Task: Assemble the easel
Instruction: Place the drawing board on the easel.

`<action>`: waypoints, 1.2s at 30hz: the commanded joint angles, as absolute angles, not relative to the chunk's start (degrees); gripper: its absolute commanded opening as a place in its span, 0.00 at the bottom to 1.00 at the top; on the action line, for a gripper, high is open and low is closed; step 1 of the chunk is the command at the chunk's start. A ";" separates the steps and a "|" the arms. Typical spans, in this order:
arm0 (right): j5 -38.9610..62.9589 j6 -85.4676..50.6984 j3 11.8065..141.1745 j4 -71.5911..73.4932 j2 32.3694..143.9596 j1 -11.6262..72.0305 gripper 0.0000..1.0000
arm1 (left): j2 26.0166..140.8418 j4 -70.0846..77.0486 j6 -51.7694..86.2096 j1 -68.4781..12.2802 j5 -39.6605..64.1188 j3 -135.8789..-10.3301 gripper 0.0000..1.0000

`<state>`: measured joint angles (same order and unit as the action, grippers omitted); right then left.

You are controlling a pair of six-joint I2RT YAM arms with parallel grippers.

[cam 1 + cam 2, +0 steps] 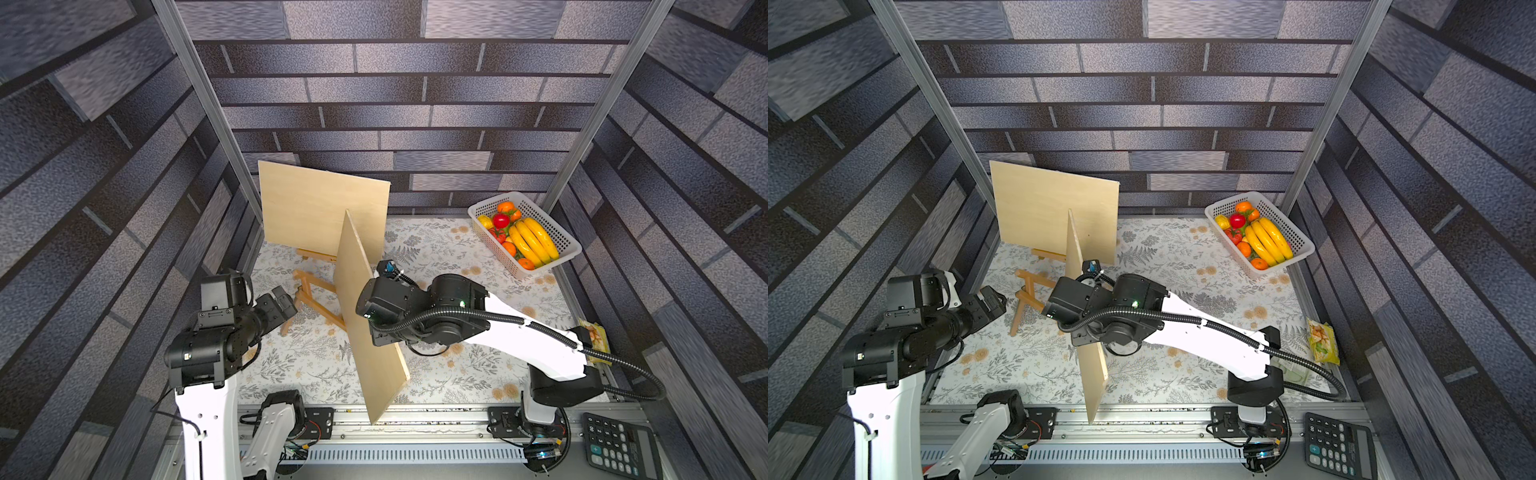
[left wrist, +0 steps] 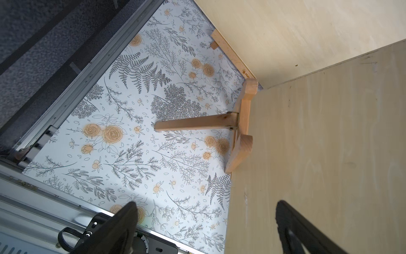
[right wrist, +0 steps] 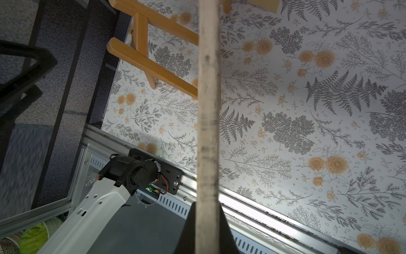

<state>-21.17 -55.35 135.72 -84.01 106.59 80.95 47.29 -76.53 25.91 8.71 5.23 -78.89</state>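
Observation:
A light wooden easel frame (image 1: 309, 291) (image 2: 197, 124) (image 3: 153, 63) stands on the floral table at the left. Behind it, a plywood board (image 1: 316, 203) (image 2: 307, 33) stands upright on a wooden ledge (image 1: 318, 254). My right gripper (image 3: 207, 206) is shut on a second plywood board (image 1: 365, 316) (image 3: 207, 110). It holds this board on edge, tilted, above the table and across the front of the easel frame. My left gripper (image 1: 286, 301) (image 2: 206, 203) is open and holds nothing. It hovers just left of the easel frame's legs, beside the held board's face (image 2: 318, 154).
A white basket (image 1: 557, 232) of fruit sits at the back right. At the right edge of the table lies a snack packet (image 1: 596, 336). A calculator (image 1: 619, 446) is at the front right. An aluminium rail (image 1: 415, 415) runs along the front, and frame posts stand at both back corners.

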 commanded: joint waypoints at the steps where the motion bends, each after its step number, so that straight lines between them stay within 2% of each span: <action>1: -28.66 -55.00 143.47 -84.20 106.91 81.97 0.00 | 47.38 -74.72 26.64 9.12 3.77 -77.80 1.00; 10: -28.30 -50.34 152.63 -89.92 113.56 82.70 0.00 | 46.30 -74.27 28.97 9.63 4.84 -78.99 1.00; 27: -30.61 -47.78 156.12 -92.67 119.06 84.39 0.00 | 43.70 -76.81 34.89 11.22 9.71 -87.16 1.00; 36: -31.29 -42.99 157.38 -89.76 119.94 84.38 0.00 | 42.95 -77.88 34.28 11.22 9.78 -84.29 1.00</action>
<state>-25.76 -44.93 154.01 -92.31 120.66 83.68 43.66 -76.36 33.52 10.94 8.84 -85.73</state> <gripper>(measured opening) 0.097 0.999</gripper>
